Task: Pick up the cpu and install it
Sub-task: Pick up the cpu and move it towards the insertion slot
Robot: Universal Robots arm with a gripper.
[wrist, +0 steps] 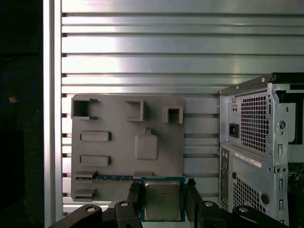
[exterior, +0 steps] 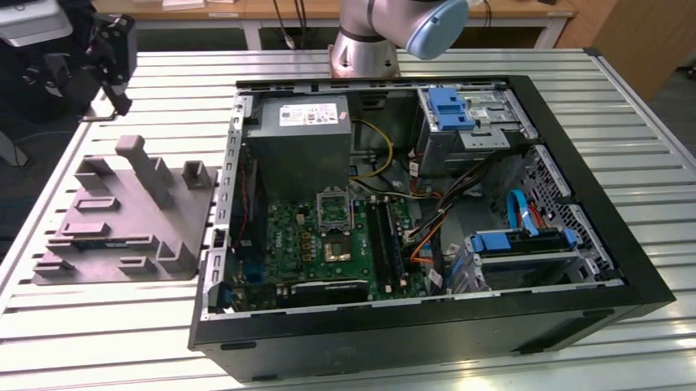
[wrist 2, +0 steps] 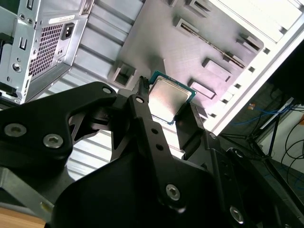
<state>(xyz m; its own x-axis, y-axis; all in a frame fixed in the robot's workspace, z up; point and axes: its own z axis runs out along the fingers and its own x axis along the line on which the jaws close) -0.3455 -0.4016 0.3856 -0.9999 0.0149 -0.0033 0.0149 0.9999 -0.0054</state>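
Between gripper [wrist: 164,197] jaws, both wrist views show cpu [wrist: 162,202].

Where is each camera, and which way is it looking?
Exterior view: off the arm, up high, looking down on the table, tray and open case; the arm shows.
First wrist view: on the arm, looking down on the tray and the case's back; the claw shows, shut on the cpu.
Second wrist view: on the arm, looking slantwise past the claw and cpu to the tray.
Shared: both wrist views show claw, cpu, tray and case.
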